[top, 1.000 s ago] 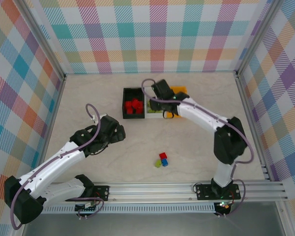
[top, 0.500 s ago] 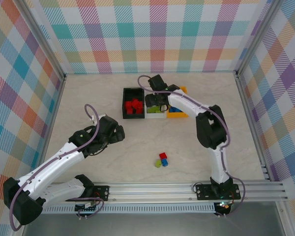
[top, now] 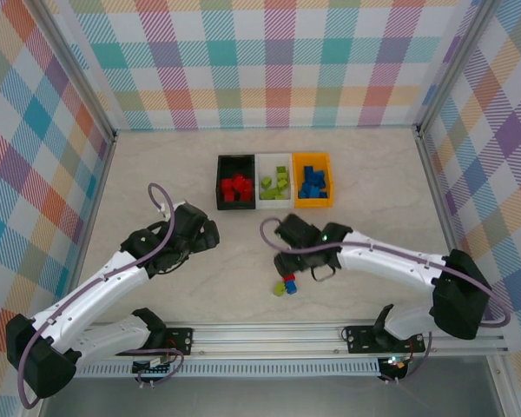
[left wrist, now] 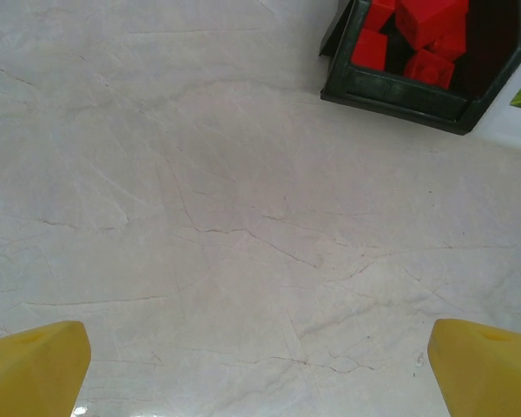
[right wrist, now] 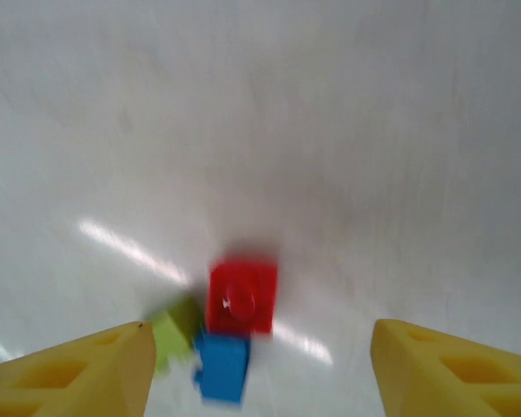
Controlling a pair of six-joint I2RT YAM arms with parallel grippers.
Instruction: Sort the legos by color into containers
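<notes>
Bench (top: 156, 174) late in the sort: left gripper (left wrist: 260, 369) hangs wide open and empty near the black bin (top: 219, 184), which holds reds (top: 236, 188); the white bin (top: 275, 204) beside it holds greens (top: 276, 182), the orange bin (top: 313, 204) blues (top: 312, 184). Right gripper (right wrist: 260, 369), parted and empty, hovers low over three loose legos near the bench front, well apart from the bins: a red brick (right wrist: 241, 300) touching a blue brick (right wrist: 221, 365) and a green brick (right wrist: 174, 334). Small, rigid and likely light, the bricks look slick-sided. A pinch across the red brick's flat opposite walls seems the surest hold, though crowding neighbours may get nudged.
</notes>
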